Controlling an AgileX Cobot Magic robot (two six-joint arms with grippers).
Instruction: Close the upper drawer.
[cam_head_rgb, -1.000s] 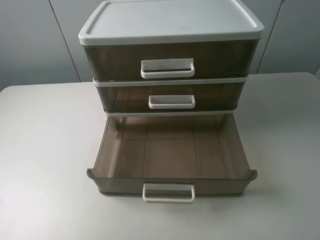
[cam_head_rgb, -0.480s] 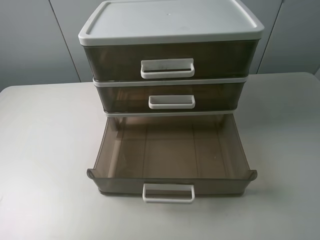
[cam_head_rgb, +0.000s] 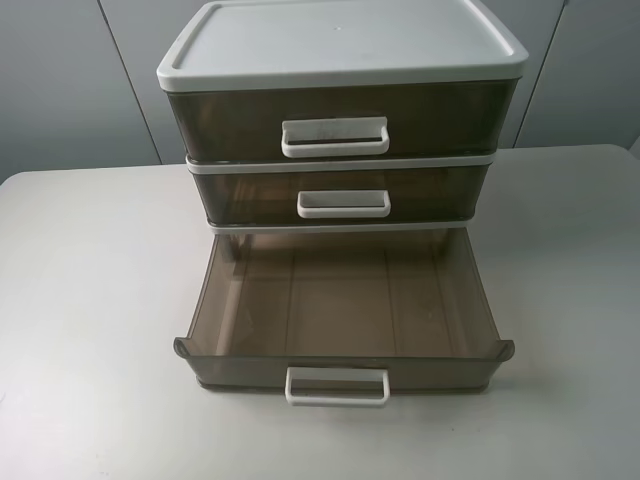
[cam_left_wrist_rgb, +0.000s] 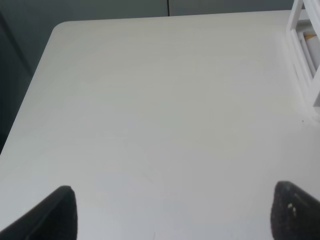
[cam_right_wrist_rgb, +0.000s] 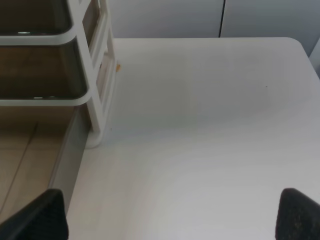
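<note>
A small cabinet (cam_head_rgb: 340, 45) with a white frame and three smoky brown drawers stands at the back middle of the table. The upper drawer (cam_head_rgb: 230, 118) has a white handle (cam_head_rgb: 335, 137); I cannot tell whether it is fully in. The middle drawer (cam_head_rgb: 240, 195) is in. The bottom drawer (cam_head_rgb: 340, 300) is pulled far out and is empty. Neither arm shows in the exterior high view. My left gripper (cam_left_wrist_rgb: 170, 215) is open over bare table, left of the cabinet (cam_left_wrist_rgb: 305, 55). My right gripper (cam_right_wrist_rgb: 167, 217) is open, right of the cabinet (cam_right_wrist_rgb: 95, 75).
The white table (cam_head_rgb: 90, 300) has bare surface on both sides of the cabinet. The bottom drawer's front with its white handle (cam_head_rgb: 337, 386) has bare table in front of it. A grey wall stands behind the table.
</note>
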